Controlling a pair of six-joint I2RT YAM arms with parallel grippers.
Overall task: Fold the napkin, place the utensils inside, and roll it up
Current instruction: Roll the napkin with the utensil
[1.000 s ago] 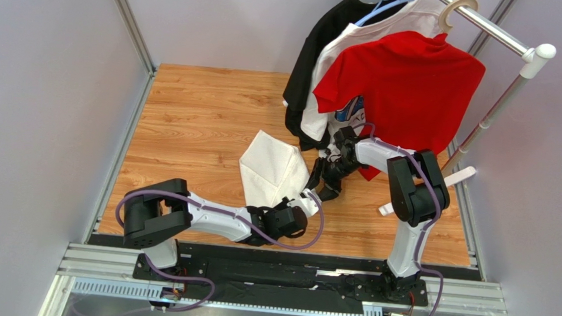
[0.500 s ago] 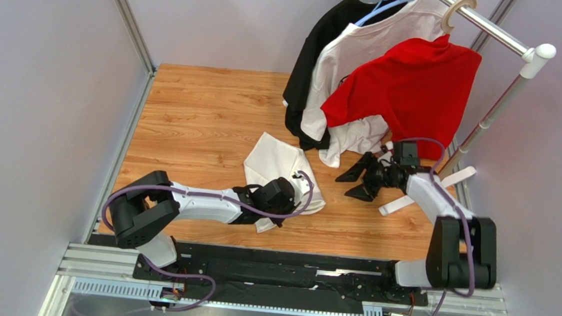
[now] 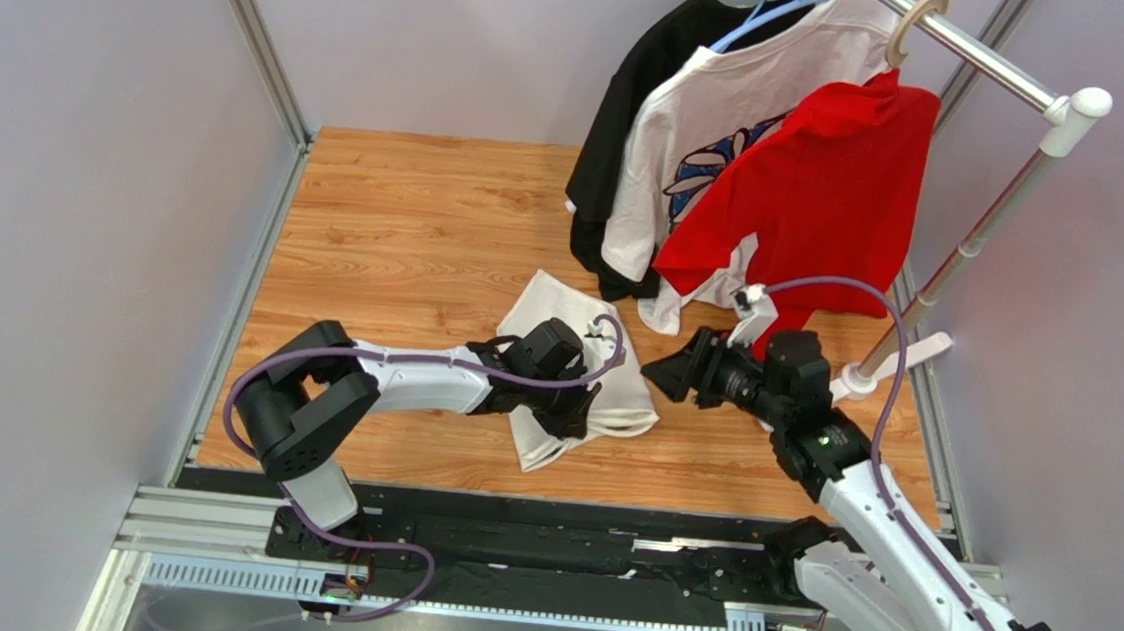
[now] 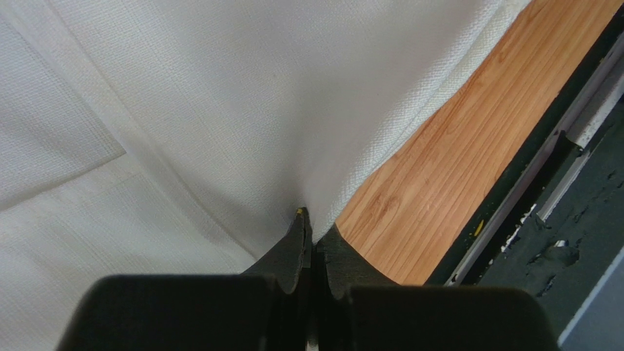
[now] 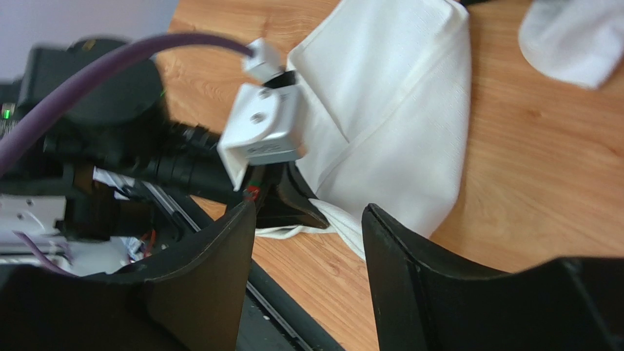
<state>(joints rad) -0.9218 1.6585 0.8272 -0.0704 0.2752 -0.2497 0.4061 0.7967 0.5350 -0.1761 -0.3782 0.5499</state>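
Your left gripper (image 4: 311, 228) has its jaws pressed together on the napkin (image 4: 220, 110). It pinches the hemmed edge just where the cloth meets the bare wooden table (image 4: 447, 153), and creases in the fabric run in toward the fingertips. In the overhead view this pinch sits at the lower right part of the napkin. The napkin lies rumpled and partly folded near the centre of the frame, with the left arm reaching over it from the lower left.

Your right gripper (image 5: 307, 210) is partly open with nothing between its fingers. It points at the left gripper and the napkin's edge, and from above it hangs just right of the cloth, not touching it.

At the upper right, a black shirt (image 3: 621, 125), a white printed shirt (image 3: 719, 118) and a red shirt (image 3: 836, 172) hang on a rack (image 3: 981, 48).
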